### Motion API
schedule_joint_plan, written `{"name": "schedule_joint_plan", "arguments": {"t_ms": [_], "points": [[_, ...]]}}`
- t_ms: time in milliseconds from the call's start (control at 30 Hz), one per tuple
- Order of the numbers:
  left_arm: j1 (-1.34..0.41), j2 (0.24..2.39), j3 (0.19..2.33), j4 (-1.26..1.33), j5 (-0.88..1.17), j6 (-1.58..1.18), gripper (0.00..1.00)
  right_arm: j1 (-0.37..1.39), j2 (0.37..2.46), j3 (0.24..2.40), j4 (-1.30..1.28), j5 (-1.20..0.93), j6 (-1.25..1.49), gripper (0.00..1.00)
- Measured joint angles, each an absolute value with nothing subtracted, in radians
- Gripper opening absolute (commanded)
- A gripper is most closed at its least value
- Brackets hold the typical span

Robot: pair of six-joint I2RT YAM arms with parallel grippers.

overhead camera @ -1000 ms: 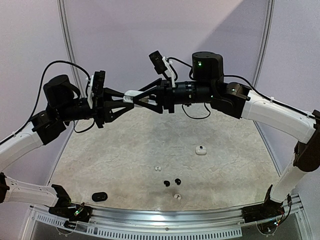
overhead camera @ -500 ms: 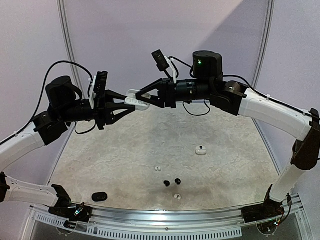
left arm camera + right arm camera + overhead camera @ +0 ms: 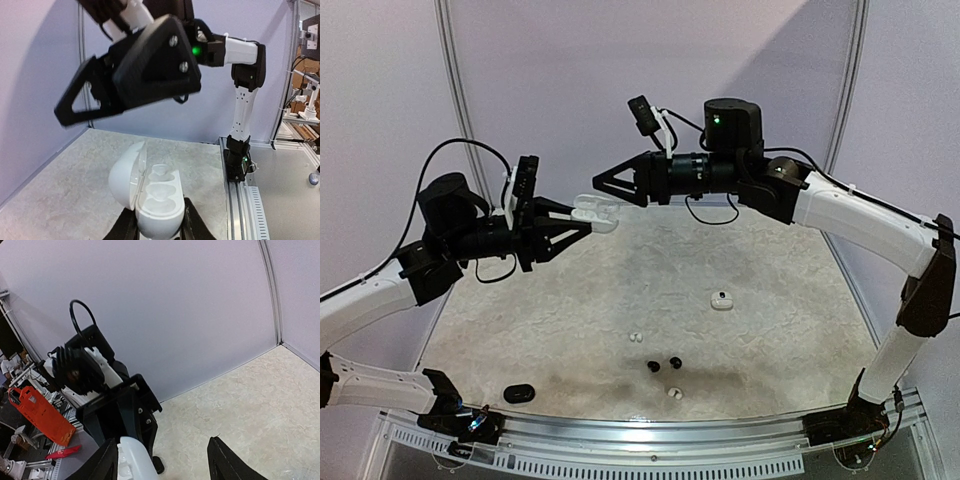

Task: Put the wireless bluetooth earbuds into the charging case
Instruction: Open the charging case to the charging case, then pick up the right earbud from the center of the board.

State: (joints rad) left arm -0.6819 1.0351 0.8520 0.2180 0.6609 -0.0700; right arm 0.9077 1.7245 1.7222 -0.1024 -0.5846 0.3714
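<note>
Presently the white charging case (image 3: pixel 596 211) is held in mid-air, clamped at its base by the left gripper (image 3: pixel 582 217), which is closed on it. From the left wrist view the case (image 3: pixel 156 197) is seen with its lid swung open to the left and its two moulded wells bare, and the black fingers (image 3: pixel 194 229) are pressed against both sides of its lower body. The right gripper (image 3: pixel 607 187) is poised just above and beside the case, with its jaws spread apart and nothing gripped between them. In the left wrist view its triangular fingers (image 3: pixel 150 65) are seen hanging over the open case without touching it. In the right wrist view the rounded white shell of the case (image 3: pixel 132 457) is seen low between the right gripper's two fingertips, nearer the left-hand one, with the left gripper's black frame behind it. The wireless bluetooth earbuds (image 3: pixel 674 362) are found on the table (image 3: pixel 520 310), well below both grippers. Two glossy black buds (image 3: pixel 653 367) are set side by side near the front centre, a pair of small white buds (image 3: pixel 636 337) just behind and left of them, and another white bud (image 3: pixel 672 393) just in front. A second small white case (image 3: pixel 722 300) is set farther right, and a black case (image 3: pixel 520 392) lies near the front left edge.
</note>
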Motion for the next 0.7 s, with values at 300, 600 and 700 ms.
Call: {"name": "schedule_joint_plan", "arguments": {"t_ms": [300, 600, 700], "points": [[-0.667, 1.019, 0.747, 0.302, 0.584, -0.149, 0.00, 0.866, 1.731, 1.804, -0.205, -0.454, 0.391, 0.55], [-0.662, 0.942, 0.619, 0.370, 0.527, -0.166, 0.00, 0.818, 1.731, 1.745, -0.571, -0.114, 0.430, 0.40], [-0.662, 0.907, 0.566, 0.385, 0.521, -0.166, 0.00, 0.818, 1.746, 1.685, -0.685, -0.084, 0.472, 0.39]]}}
